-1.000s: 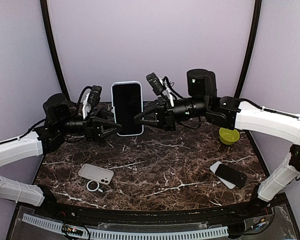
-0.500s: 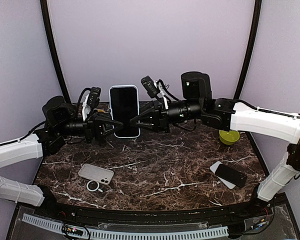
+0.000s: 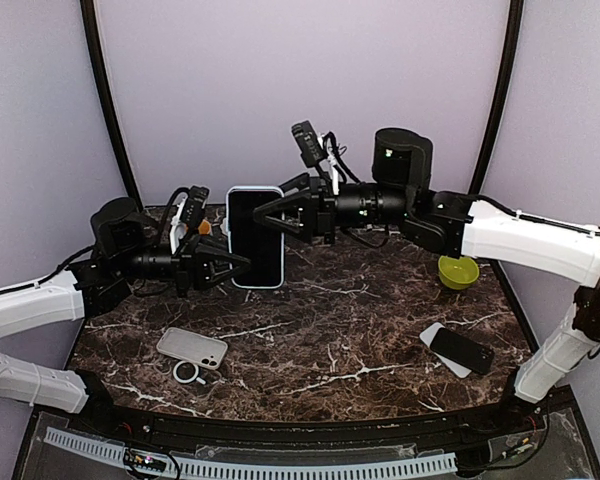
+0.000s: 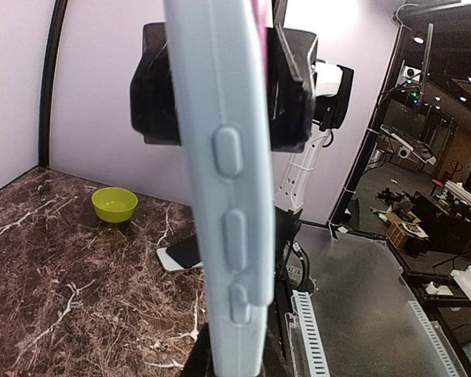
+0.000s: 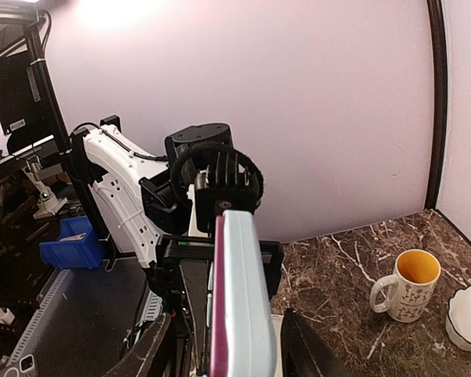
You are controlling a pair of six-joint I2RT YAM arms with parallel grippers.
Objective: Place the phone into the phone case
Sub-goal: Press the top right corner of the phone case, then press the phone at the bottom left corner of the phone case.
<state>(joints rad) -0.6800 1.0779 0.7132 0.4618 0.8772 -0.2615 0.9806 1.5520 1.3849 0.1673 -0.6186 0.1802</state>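
Above the table (image 3: 380, 330), left end effector (image 3: 238, 266) clamped on phone (image 3: 256, 235), right end effector (image 3: 262, 214) spread around it.

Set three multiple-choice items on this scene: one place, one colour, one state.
1. The green bowl stands at the table's: A) right side B) left side C) middle.
2. The case around the raised phone is: A) red B) white C) black.
3. The right claw is: A) shut on the bowl B) out of view C) open around the phone.
Key: A, it sits far right from above; B, its pale edge fills the left wrist view; C, its fingers stand clear either side of the phone.
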